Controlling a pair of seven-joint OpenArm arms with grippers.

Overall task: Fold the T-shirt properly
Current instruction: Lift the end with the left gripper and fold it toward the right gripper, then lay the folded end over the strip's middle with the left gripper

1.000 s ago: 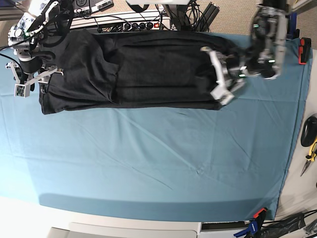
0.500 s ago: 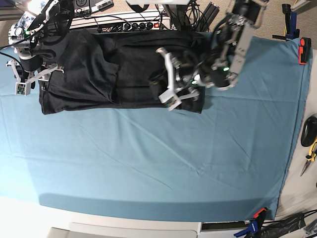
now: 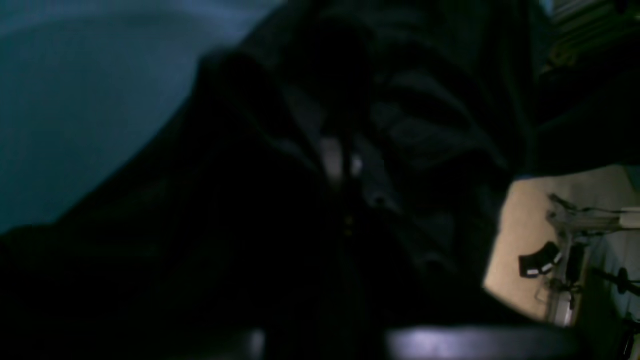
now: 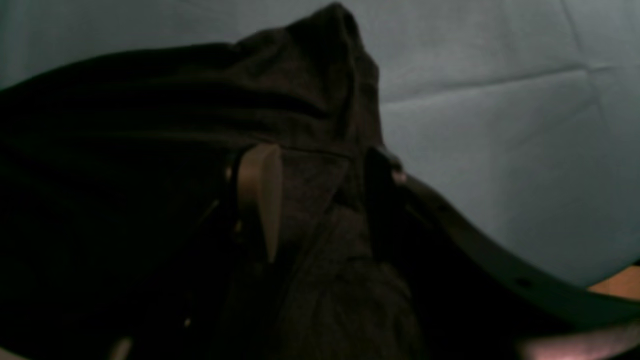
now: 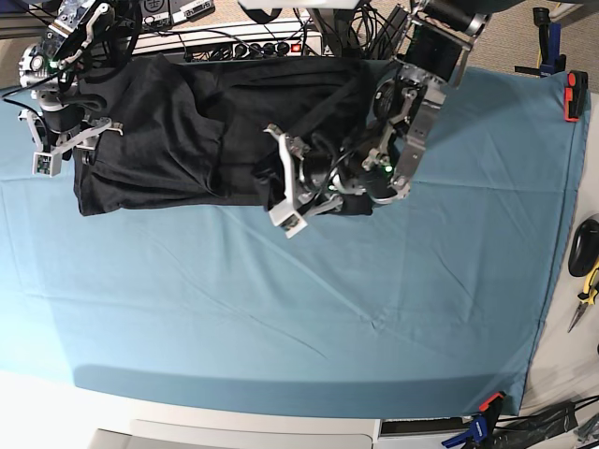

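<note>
The black T-shirt (image 5: pixel 178 140) lies crumpled along the far edge of the teal table cloth (image 5: pixel 281 309). Its right end is doubled over toward the middle. My left gripper (image 5: pixel 285 192) hovers over the shirt's front edge near the middle, shut on a pinch of dark fabric. In the left wrist view the closed gripper (image 3: pixel 342 167) has T-shirt (image 3: pixel 425 125) folds all round it. My right gripper (image 5: pixel 65 145) stands at the shirt's left end. In the right wrist view that gripper (image 4: pixel 320 185) is open, with T-shirt (image 4: pixel 150 125) fabric bunched between the tan finger (image 4: pixel 260 190) and the dark one.
A power strip and cables (image 5: pixel 253 45) run along the table's back edge, just behind the shirt. A red clamp (image 5: pixel 573 94) holds the cloth at the right edge and a blue clamp (image 5: pixel 482 421) at the front right. Pliers (image 5: pixel 588 281) lie off the cloth on the right.
My left gripper has travelled left from the shirt's right end to its middle, pulling that end over the body. The right arm has dipped slightly at the left end.
</note>
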